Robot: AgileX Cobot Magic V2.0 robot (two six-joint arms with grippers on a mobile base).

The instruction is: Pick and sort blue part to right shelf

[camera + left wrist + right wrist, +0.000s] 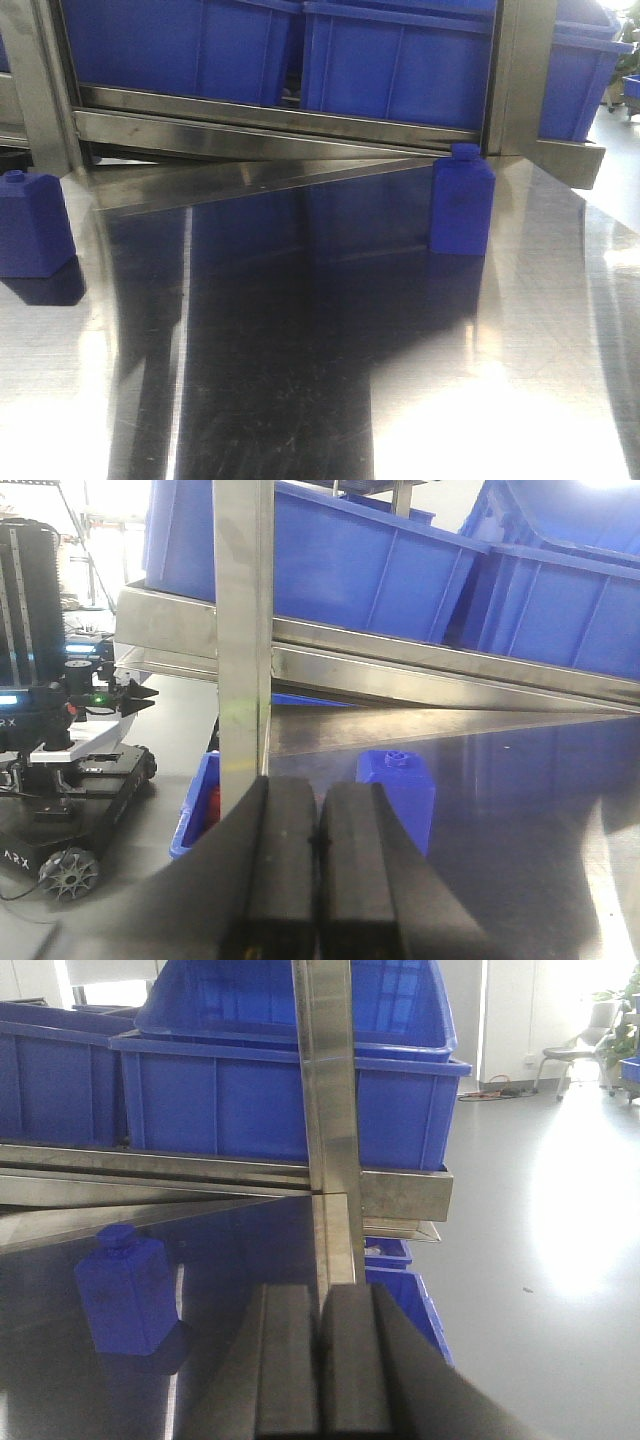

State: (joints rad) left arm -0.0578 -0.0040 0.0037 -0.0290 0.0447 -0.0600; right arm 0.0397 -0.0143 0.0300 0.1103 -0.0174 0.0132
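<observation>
Clenched and empty, my right end effector (320,1300) has the upright blue part (125,1295) ahead-left on the table (60,1385), before the right shelf (400,1195); my left end effector (316,798) is clenched too.

A small wheeled black machine (75,780) is seen at nine o'clock in the left wrist view; a chair (570,1055) is seen at two o'clock in the right wrist view.
</observation>
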